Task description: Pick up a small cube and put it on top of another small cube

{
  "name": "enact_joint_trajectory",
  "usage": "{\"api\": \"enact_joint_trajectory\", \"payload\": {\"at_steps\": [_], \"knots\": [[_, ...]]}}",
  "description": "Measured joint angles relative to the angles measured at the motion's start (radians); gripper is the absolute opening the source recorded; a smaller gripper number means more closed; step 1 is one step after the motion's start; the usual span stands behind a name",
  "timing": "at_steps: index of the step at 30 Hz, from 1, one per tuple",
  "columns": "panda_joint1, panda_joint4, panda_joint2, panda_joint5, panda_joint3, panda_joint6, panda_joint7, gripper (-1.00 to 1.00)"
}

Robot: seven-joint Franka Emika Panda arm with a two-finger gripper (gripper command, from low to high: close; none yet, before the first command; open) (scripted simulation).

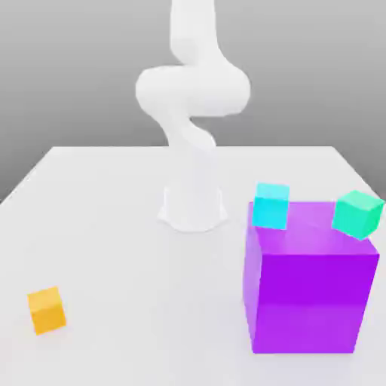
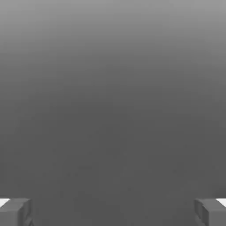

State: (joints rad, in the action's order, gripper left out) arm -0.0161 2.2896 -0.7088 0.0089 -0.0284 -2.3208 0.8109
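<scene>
The small cubes are in view. A cyan cube (image 1: 271, 205) sits at the far left corner of a much larger purple cube (image 1: 309, 294); I cannot tell whether it rests on it or stands behind it. My white arm (image 1: 192, 90) rises from its base at the table's middle and leaves the exterior view at the top. In the hand view my gripper (image 2: 113, 214) is open, its grey fingertips (image 2: 15, 212) far apart with nothing between them, facing plain grey background.
A green cube (image 1: 357, 213), tilted, shows at the purple cube's far right corner. An orange cube (image 1: 47, 309) lies on the white table (image 1: 113, 226) near the front on the exterior view's left. The arm's base (image 1: 193, 207) stands mid-table.
</scene>
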Motion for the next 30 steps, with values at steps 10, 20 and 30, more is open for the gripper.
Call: {"api": "enact_joint_trajectory", "payload": {"at_steps": [10, 20, 30], "knots": [[-0.066, -0.042, 0.367, 0.055, -0.123, -0.084, 0.03, 0.0], [-0.177, -0.084, 0.732, 0.151, -0.222, -0.165, 0.03, 0.0], [-0.299, -0.126, 1.097, 0.236, -0.27, -0.245, 0.038, 0.0]]}}
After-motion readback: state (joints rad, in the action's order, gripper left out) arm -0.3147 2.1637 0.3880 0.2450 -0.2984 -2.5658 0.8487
